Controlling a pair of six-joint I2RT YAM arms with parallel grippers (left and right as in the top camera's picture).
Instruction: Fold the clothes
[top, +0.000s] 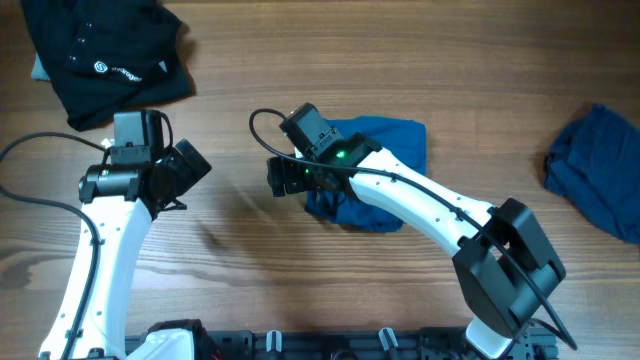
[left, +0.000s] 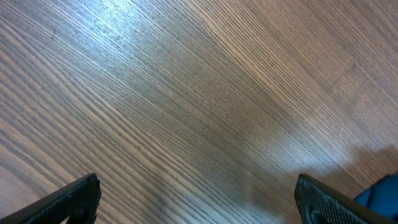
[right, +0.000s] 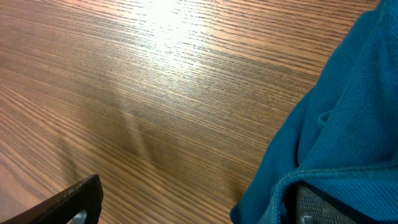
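A mid-blue garment (top: 385, 150) lies bunched in a rough fold at the table's middle, partly under my right arm. A darker blue garment (top: 600, 175) lies crumpled at the right edge. My right gripper (top: 283, 177) sits at the mid-blue garment's left edge with its jaws wide apart. In the right wrist view that gripper (right: 199, 208) is open: the cloth (right: 348, 112) has its hem draped over one finger (right: 323, 205), and the other finger (right: 71, 202) is over bare wood. My left gripper (left: 199, 205) stands open above bare wood, left of the cloth (left: 382, 193).
A black garment (top: 100, 55) with a small white logo lies heaped at the back left corner. Cables trail from both arms across the wooden table (top: 230, 260). The arm bases stand along the front edge.
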